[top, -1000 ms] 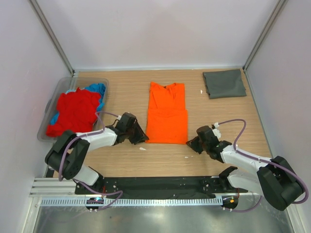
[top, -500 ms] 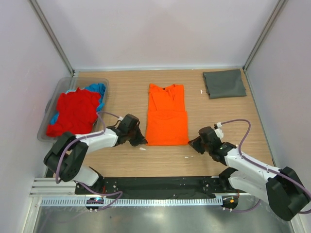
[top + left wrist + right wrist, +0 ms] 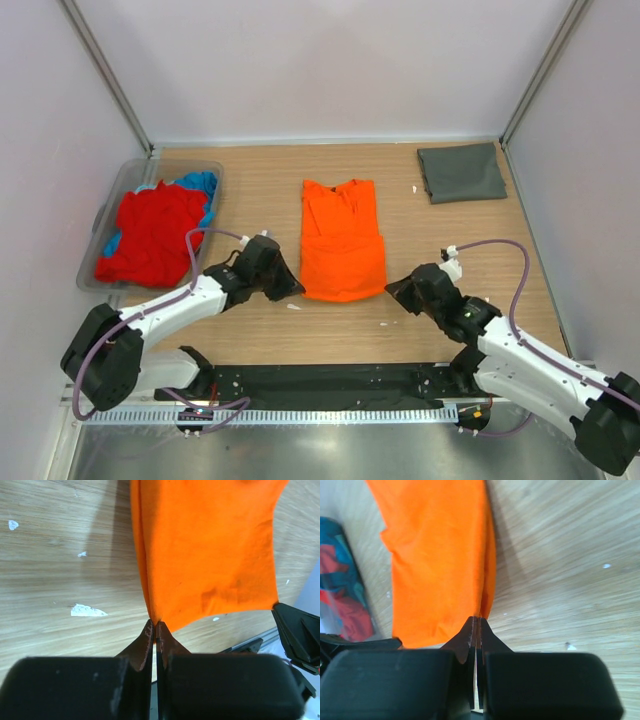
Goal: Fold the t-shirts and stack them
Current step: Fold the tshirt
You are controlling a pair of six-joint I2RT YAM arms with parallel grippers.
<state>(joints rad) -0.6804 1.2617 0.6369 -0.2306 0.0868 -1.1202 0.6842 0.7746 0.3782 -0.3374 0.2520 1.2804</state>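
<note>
Wooden tabletop (image 3: 260, 335) fills the white-walled cell. Nearest, the left gripper (image 3: 292, 289) is clamped on the near left corner of the orange t-shirt (image 3: 343, 250), and the right gripper (image 3: 392, 292) pinches its near right corner. The shirt lies folded lengthwise mid-table, collar far. Beyond, at left, a clear tub (image 3: 118, 186) holds a red t-shirt (image 3: 150, 232) and a blue t-shirt (image 3: 204, 182). A folded dark grey t-shirt (image 3: 462, 172) lies far right.

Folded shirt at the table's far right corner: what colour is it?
The folded shirt is plain dark grey, best seen in the top external view.
</note>
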